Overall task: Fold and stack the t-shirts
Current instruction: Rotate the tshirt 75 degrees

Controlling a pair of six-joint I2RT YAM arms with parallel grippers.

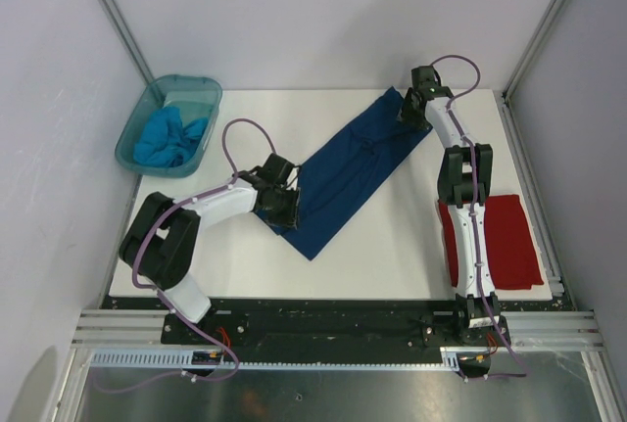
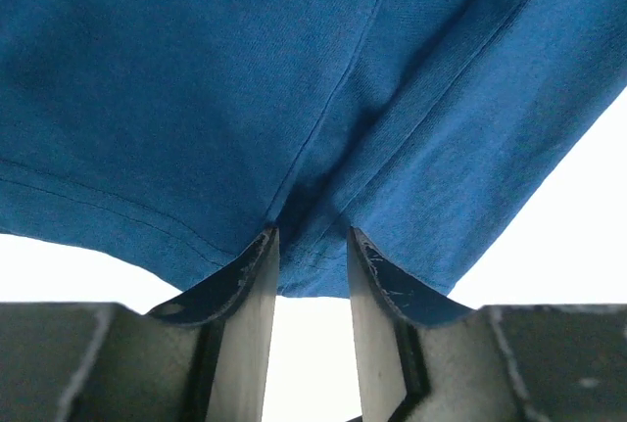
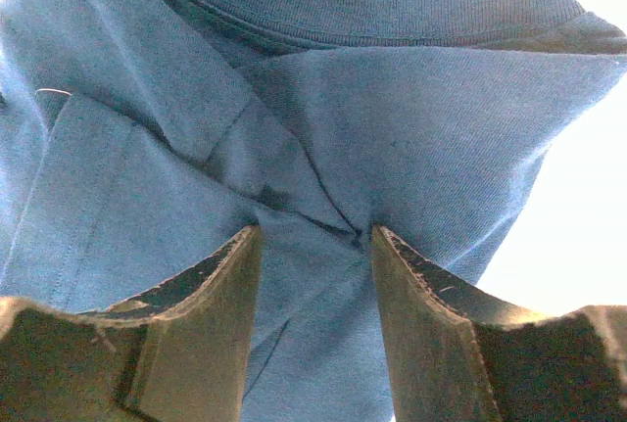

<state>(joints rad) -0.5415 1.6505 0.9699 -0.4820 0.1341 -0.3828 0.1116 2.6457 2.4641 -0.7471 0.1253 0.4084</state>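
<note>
Shirt [image 1: 353, 172], navy, lies stretched across the bench [image 1: 392, 246] as a long diagonal band between the two pincers. The left pincer [image 1: 281, 209] sits at the near-left end of the band. The right pincer [image 1: 416, 109] sits at the far-right end, close to the far edge of the bench.

Left pincer state: nearly closed, jaws narrowly apart, with a fold of the shirt lying loose between them. In the left wrist view the fingers [image 2: 250, 290] bracket the gathered fold, and creases in the cloth run down into the gap. A stitched hem [image 2: 118, 211] runs to the left of the fingers. Cloth extends ahead of the pincer and to both sides.

Right pincer state: part open over the shirt, jaws about half apart, not gripping any cloth. In the right wrist view the folds converge at the fingertips [image 3: 392, 256]. The ribbed collar [image 3: 392, 1] lies just ahead of the pincer.

Whether the ends of the shirt at the pincers are raised off the bench cannot be told.

Red shirt [image 1: 509, 241] lies flat on the bench well behind the right pincer, beside the right arm and apart from the navy shirt.

Bin [image 1: 132, 138], translucent teal, stands beyond and to the left of the left pincer. It holds crumpled teal cloth [image 1: 171, 138].
</note>
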